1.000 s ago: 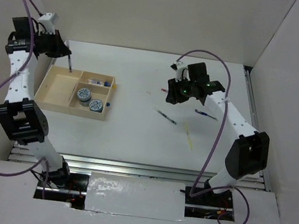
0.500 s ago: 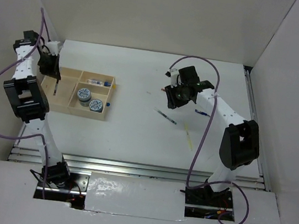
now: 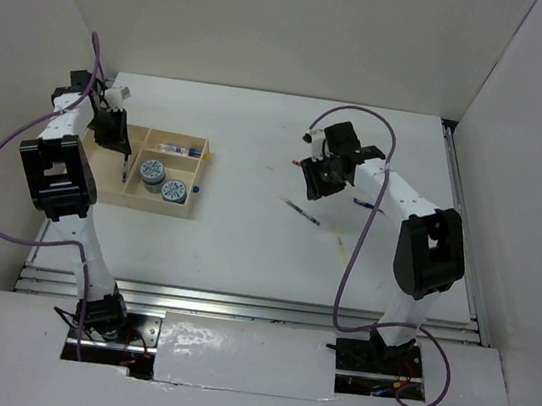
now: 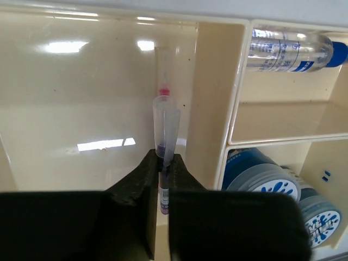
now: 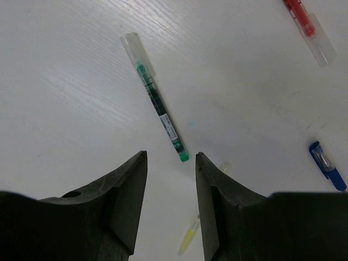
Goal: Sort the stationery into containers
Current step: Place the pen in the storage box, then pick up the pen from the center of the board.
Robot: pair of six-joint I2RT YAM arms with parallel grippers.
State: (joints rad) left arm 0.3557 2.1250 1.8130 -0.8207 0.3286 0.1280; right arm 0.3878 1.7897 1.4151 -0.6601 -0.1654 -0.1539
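The tan tray [image 3: 157, 208] lies at the left of the table. My left gripper [image 4: 163, 161] is shut on a purple pen [image 4: 165, 122] with a clear cap, which points down into the tray's large left compartment [image 4: 81, 109], close to the divider. In the top view that left gripper [image 3: 121, 142] hangs over the tray. Two blue-white tubs fill the near right compartment, and a clear bottle with a blue cap [image 4: 293, 51] lies in the far one. My right gripper [image 5: 171, 157] is open above the table, just short of a green pen [image 5: 157, 106].
Around the right gripper [image 3: 315, 177] lie a red pen [image 5: 307, 22], a blue pen [image 5: 328, 167] and a pale yellow pen [image 5: 187, 239]. In the top view the green pen [image 3: 302, 211], yellow pen [image 3: 344, 249] and blue pen [image 3: 371, 208] show. White walls enclose the table.
My left arm has swung from the back left corner over the tray and brought the pen down into the left compartment. The right gripper has moved lower.
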